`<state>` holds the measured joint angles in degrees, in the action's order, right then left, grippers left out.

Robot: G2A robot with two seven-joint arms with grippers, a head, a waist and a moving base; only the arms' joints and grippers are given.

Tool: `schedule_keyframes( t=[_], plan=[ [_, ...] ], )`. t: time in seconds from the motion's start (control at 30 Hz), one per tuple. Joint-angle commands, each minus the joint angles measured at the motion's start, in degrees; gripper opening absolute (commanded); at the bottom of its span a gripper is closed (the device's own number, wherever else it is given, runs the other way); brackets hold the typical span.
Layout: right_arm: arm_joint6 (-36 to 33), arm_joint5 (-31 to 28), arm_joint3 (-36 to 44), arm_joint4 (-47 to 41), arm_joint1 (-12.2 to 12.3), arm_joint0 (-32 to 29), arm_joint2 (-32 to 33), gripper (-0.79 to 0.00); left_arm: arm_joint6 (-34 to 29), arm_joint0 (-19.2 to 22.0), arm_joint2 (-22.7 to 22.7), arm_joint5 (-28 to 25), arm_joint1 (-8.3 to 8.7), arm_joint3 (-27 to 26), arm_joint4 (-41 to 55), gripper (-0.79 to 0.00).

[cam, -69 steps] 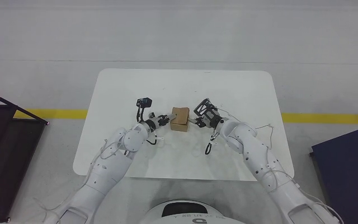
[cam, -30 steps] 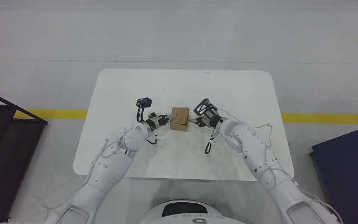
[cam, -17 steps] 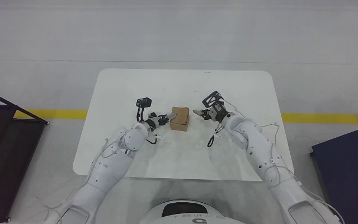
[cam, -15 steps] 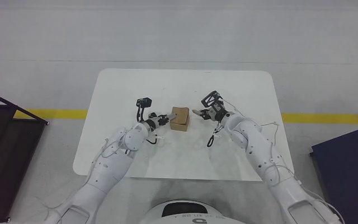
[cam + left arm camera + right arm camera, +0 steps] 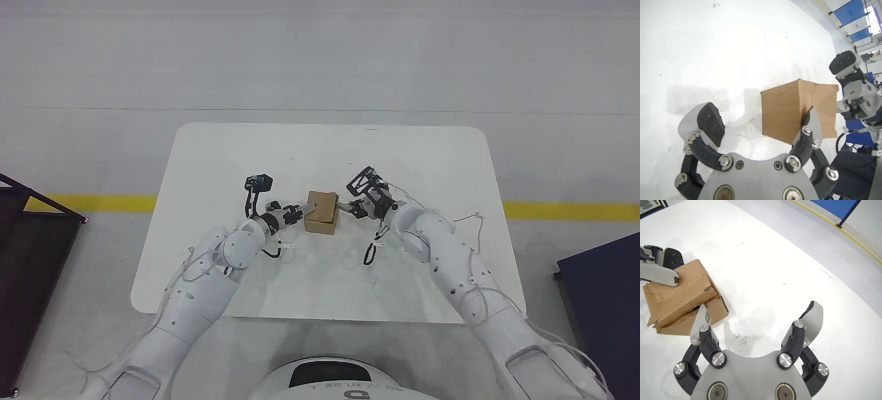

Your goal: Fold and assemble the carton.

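Carton (image 5: 683,294) lies pinned under one of the spread left fingers (image 5: 811,123). One tip of the splayed right fingers (image 5: 701,315) prods its ragged flap (image 5: 710,292), risking a tear.

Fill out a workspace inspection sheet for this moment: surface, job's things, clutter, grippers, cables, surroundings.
Surface: white table, a few dark scuffs.
Job's things: brown carton near the table's centre, flaps folded down but ragged and gapped.
Clutter: nothing seen.
Grippers: left gripper open, one finger pressed on the carton; right gripper open, one fingertip at the flap gap.
Cables: black cable loops at the wrists, off the carton.
Surroundings: yellow floor line; dark blue object on the floor beside the table.
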<state>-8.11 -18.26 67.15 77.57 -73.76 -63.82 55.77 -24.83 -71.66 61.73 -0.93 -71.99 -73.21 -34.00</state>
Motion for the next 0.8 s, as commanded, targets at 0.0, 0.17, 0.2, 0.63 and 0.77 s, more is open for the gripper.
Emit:
schedule_keyframes(
  t=[0.0,0.17,0.2,0.63,0.77],
  plan=[
    [0.3,0.1,-0.2,-0.1,-0.1,0.1,0.0,0.0,-0.1,0.0,0.0,0.0,-0.01,0.0,0.0,0.0],
    [3.2,1.0,1.0,-1.8,0.2,-1.0,2.1,0.0,-0.1,0.1,0.1,0.1,-0.07,0.1,0.0,0.0],
    [3.9,0.9,1.9,-1.8,0.3,-1.3,2.5,0.0,-0.1,0.1,0.1,0.1,-0.09,0.2,0.0,0.0],
    [2.8,-0.3,1.6,0.7,-0.3,-0.5,-0.1,0.0,-0.2,0.1,0.0,0.3,-0.26,0.4,-0.1,0.0],
    [3.7,-0.1,-0.1,0.3,-0.7,0.2,-0.8,0.0,-0.1,0.0,0.0,0.4,-0.3,0.4,-0.1,0.0]
  ],
)
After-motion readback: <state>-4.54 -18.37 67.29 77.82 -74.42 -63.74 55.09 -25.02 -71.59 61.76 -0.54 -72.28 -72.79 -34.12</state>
